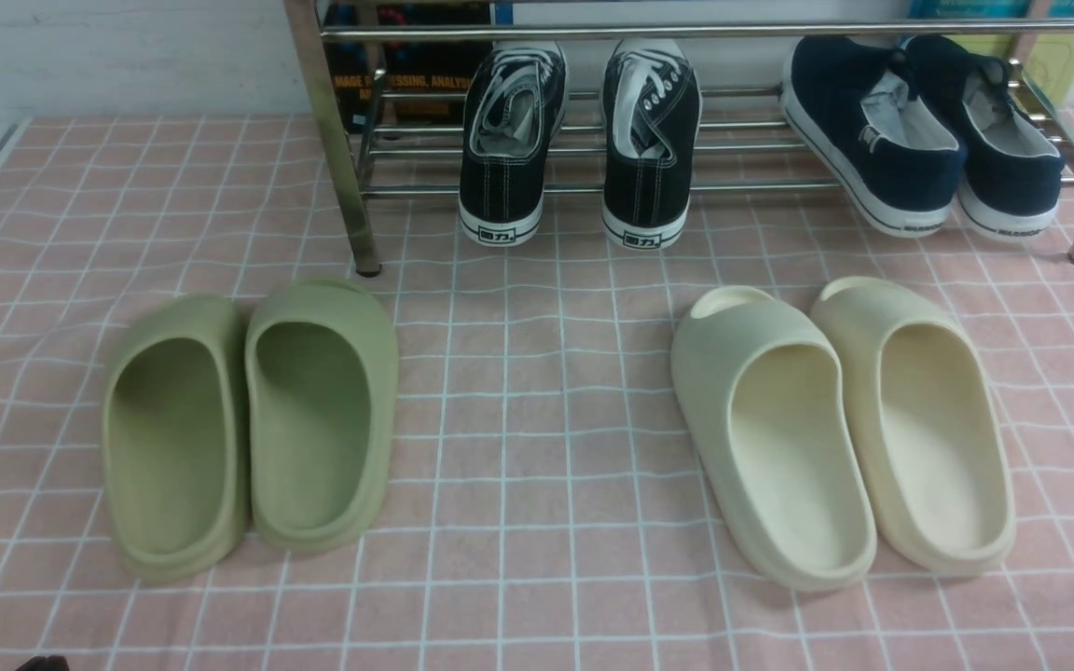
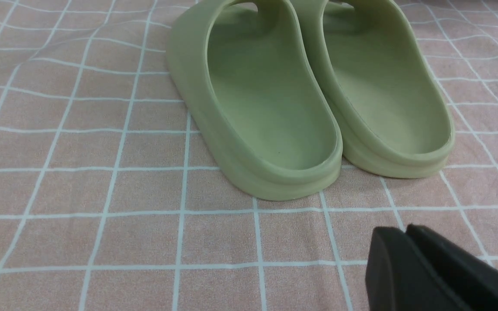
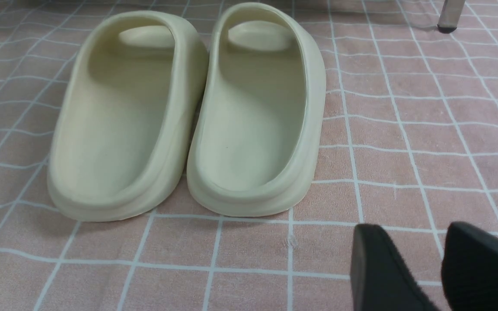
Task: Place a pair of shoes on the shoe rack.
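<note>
Sneakers: the two black sneakers, left sneaker (image 1: 511, 140) and right sneaker (image 1: 649, 140), are sitting on the rack (image 1: 593, 186) at the counter's far edge, toes in, heels hanging over the front bar, a gap between them.
Axis: each one is running far-to-near, heel labels facing the robot's side.
Task standing: to my eye the pair is already placed; nothing of it is lying on the cloth (image 1: 537, 466).
Left hand: the left hand (image 2: 409, 242) is showing only in its wrist view, black fingers pressed almost together, holding nothing.
Right hand: the right hand (image 3: 422, 259) is showing in its own wrist view, fingers standing apart with cloth visible between them, empty.
Where the hands are hanging: both are low over the near part of the counter, the left just short of the green slides (image 2: 309, 95), the right just short of the cream slides (image 3: 188, 116); neither is touching a slide.
Key relation: the sneakers are lying well ahead of both hands, toward the far edge, beyond the slides and between the two pairs.
Nearer arm: I cannot tell; the sneakers are sitting about midway, the left sneaker more toward the left arm, the right sneaker toward the right.
Neighbours: navy slip-ons (image 1: 919, 140) are resting on the rack's right end, apart from the sneakers.
Coming move: any reach for the sneakers would be going forward over the slides; more likely, I judge, the arms are finishing.
</note>
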`<state>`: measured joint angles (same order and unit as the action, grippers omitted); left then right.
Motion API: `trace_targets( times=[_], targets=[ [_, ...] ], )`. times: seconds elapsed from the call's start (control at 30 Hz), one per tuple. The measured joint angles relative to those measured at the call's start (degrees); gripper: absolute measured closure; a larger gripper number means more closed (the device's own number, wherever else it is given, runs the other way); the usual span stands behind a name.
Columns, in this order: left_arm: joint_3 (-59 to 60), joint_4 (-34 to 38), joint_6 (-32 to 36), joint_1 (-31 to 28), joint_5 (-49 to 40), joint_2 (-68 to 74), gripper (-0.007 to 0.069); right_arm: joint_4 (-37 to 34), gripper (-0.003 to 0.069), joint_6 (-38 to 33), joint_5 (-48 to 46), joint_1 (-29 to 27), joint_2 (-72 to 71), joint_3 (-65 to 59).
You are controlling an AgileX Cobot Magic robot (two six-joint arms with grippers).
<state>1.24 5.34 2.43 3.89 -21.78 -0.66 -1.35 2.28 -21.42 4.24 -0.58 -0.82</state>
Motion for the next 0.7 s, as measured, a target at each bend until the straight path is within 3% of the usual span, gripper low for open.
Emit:
trace_targets(
  times=[0.7],
  targets=[
    [0.00,0.00,0.00,0.00,-0.05,0.00,0.0565,0.00,0.0419,0.00,0.00,0.00,0.00,0.00]
  ],
)
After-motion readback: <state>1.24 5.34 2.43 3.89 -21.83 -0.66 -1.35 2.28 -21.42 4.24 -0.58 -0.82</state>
